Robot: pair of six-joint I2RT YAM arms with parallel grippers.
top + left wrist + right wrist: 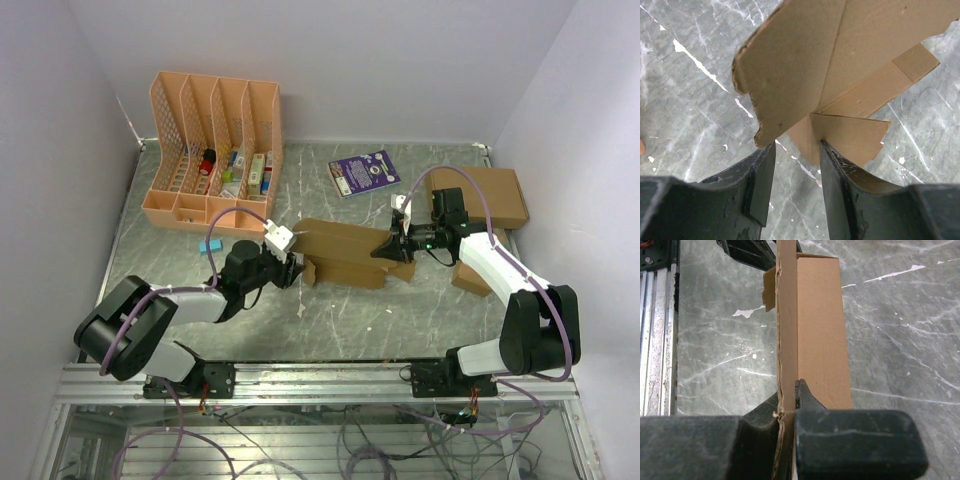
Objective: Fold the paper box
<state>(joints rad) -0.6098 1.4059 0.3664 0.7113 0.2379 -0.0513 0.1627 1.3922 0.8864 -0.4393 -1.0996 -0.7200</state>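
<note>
Two pincers at the box (350,252): my right pincer (788,392) clamps its right wall, my left pincer (797,146) is parted, empty, at the left flap (790,65). Mid-fold; next, I'd tuck that flap in.

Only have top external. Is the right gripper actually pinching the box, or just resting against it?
Observer: Pinching. The right wrist view shows the right gripper shut on one thin wall of the box, seen edge-on.
Operator: And the left?
Observer: The left gripper is open. The table shows through the gap, and nothing is clamped.
Operator: Where are the flaps relative to it?
Observer: A big flap and a small flap below it sit right at its tips. I cannot tell whether they touch.
</note>
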